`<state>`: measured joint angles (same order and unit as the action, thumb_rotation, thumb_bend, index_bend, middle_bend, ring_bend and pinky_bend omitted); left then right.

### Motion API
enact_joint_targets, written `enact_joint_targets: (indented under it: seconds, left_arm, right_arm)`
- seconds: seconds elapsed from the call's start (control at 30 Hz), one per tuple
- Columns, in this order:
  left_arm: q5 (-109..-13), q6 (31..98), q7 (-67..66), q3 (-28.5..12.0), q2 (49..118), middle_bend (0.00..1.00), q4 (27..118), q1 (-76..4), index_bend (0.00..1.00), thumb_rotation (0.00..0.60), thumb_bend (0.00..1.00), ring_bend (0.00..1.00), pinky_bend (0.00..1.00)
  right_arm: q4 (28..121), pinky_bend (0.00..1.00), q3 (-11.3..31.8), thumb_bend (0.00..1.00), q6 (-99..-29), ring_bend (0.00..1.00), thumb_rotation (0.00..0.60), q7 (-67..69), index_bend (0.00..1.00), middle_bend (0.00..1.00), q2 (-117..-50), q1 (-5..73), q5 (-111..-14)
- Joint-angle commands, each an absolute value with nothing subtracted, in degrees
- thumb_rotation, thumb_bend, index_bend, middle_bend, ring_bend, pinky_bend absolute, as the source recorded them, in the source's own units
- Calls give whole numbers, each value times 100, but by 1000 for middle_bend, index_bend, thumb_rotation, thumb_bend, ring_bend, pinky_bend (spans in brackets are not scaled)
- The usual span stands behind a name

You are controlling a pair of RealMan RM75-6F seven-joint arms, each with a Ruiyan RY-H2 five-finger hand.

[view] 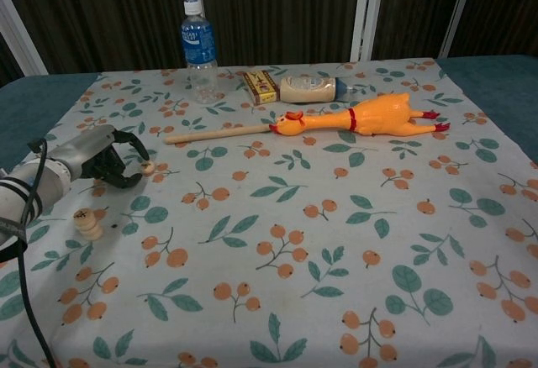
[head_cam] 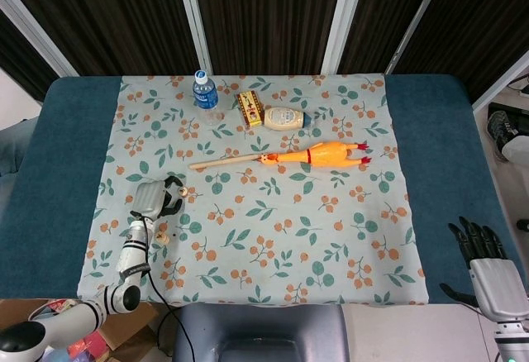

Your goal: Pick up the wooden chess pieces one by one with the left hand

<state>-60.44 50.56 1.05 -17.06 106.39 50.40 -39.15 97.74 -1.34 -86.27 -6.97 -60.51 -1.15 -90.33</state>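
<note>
On the floral cloth point(view: 277, 242), the left hand point(view: 105, 160) curls dark fingers apart around a small round wooden piece point(view: 147, 167); another turned piece point(view: 86, 223) stands nearby

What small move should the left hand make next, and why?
Probably close the fingers on the small wooden piece and lift. The left hand lies low on the cloth with its curved fingertips right at that piece, seemingly not yet gripping it. The other wooden piece stands upright nearer the robot, untouched.
</note>
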Motion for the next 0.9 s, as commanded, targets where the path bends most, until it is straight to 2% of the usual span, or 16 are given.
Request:
enact_joint_targets:
  seconds: [0.03, 0.9]
  left_arm:
    - [-6053, 5026, 122, -1716, 10718, 1000, 4916, -3953, 385, 600, 401, 1000, 1000]
    - [-6136, 4947, 325, -1783, 10911, 1000, 4575, -4006, 447, 600, 398, 1000, 1000]
  right_arm:
    - [9773, 0, -133, 133, -8644, 0, 600, -677, 0, 0, -6043, -123, -9038]
    - [9773, 0, -131, 133, -8651, 0, 600, -700, 0, 0, -6053, -130, -9038]
